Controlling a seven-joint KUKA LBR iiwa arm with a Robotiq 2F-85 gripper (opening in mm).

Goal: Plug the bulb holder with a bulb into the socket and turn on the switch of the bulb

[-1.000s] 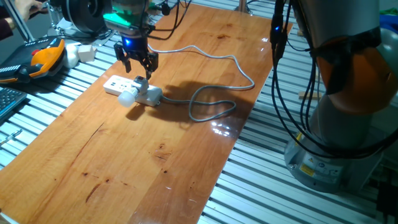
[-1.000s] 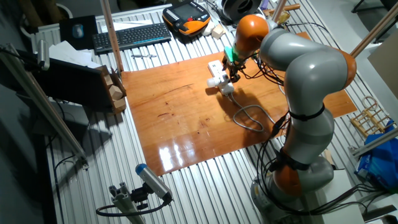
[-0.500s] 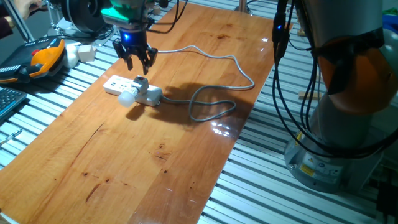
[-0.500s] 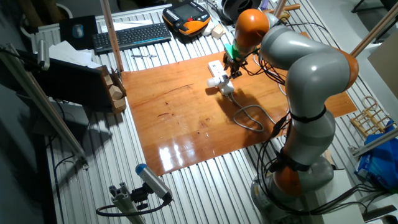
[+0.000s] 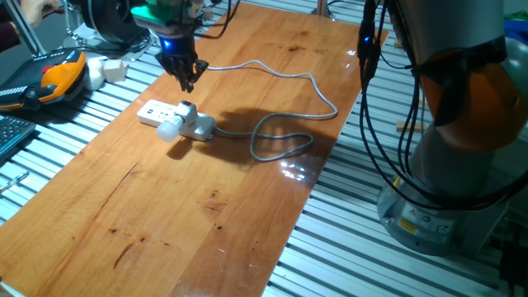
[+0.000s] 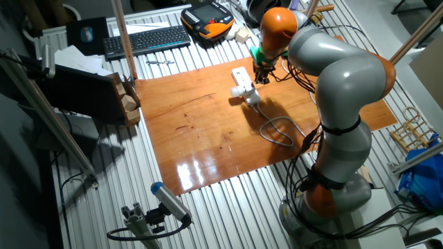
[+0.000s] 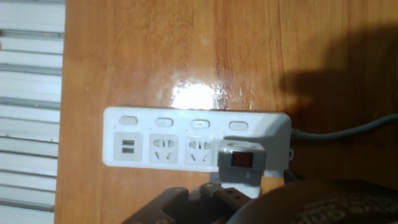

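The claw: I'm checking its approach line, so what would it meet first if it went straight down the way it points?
Probably the bulb holder plugged into the socket. The claw hangs just above it, pointing down. Depth is unclear, so it might touch the socket first.

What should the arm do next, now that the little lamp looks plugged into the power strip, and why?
Probably come back down and press the red switch on the bulb holder. The holder already sits in the power strip at the outlet nearest the grey cable, the bulb shows no clear glow, and the gripper hangs above, fingers close together, holding nothing.
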